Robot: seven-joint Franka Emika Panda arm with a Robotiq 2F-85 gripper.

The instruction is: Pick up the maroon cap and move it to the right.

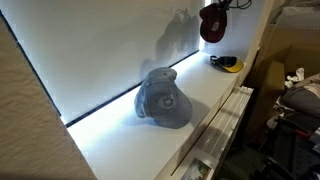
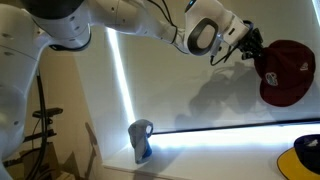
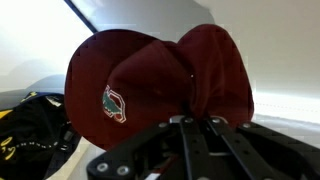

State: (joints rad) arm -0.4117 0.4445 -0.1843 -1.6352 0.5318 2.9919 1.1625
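Tool (image 2: 251, 46) holds maroon cap (image 2: 286, 74) aloft.

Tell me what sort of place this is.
Probably a lab or workroom rather than a home: a white ledge runs along a plain wall, what look like cardboard boxes are piled beside it, and a tripod-like stand stands nearby.

You can see where the jaws meet the maroon cap (image 3: 150, 85): in the wrist view the gripper (image 3: 190, 130) reaches up from the bottom edge, and folded fabric meets its tips. The cap's badge (image 3: 115, 103) is too blurred there to read, and too small to make out in both exterior views. The yellow-and-black item (image 2: 303, 155) is cut off by the corner in an exterior view, and in the wrist view the cap and the left edge hide most of it.
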